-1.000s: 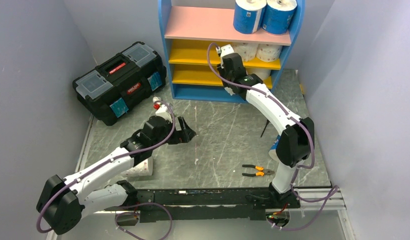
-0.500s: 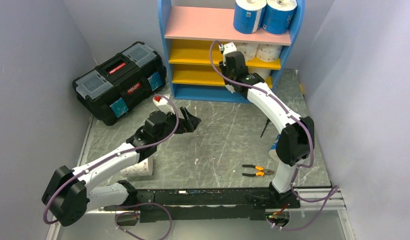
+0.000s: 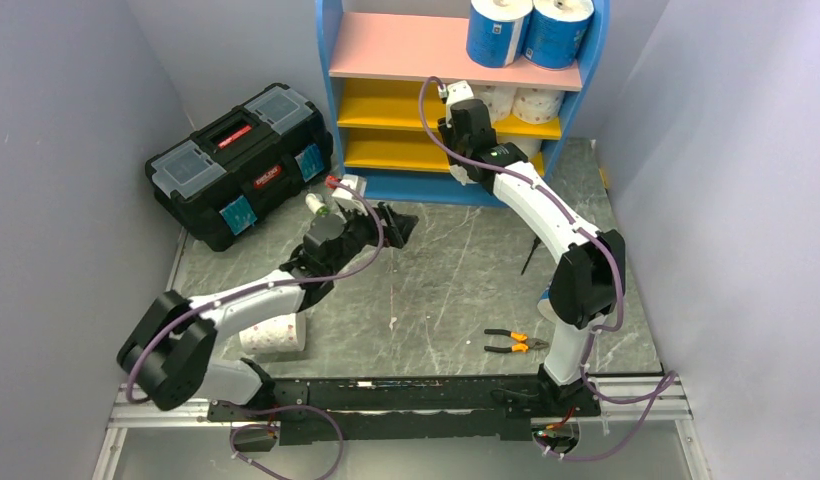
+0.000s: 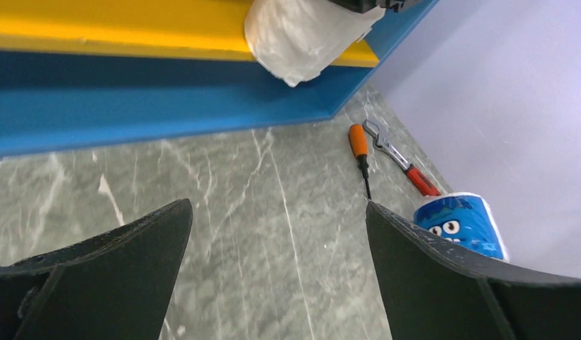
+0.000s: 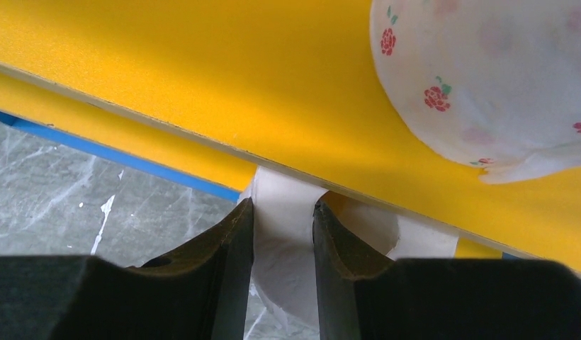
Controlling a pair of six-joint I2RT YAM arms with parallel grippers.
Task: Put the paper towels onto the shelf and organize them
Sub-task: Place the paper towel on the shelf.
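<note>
Right pincer (image 5: 283, 212) clamps a white roll (image 5: 284, 280) at the shelf (image 5: 167, 85) edge; a forward push could snag it loose. Left pincer (image 4: 275, 209) gapes empty.

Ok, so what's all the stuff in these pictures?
shelf: one, blue with a pink top board and two yellow boards, at the back.
blue-wrapped rolls: three; two on the pink board, one on the table at the right.
patterned white rolls: two, upper yellow board.
plain white roll: one, at the lower yellow board's front edge; another seems to sit on that board.
dotted roll: one, white and pink, table, near left.
toolbox: one, black, left of the shelf.
pliers: one, orange-handled, table, near right.
screwdriver: one, orange-handled, table.
wrench: one, silver and red, beside the screwdriver.
left gripper: black, open, above the table.
right gripper: black, shut on the plain white roll.
</note>
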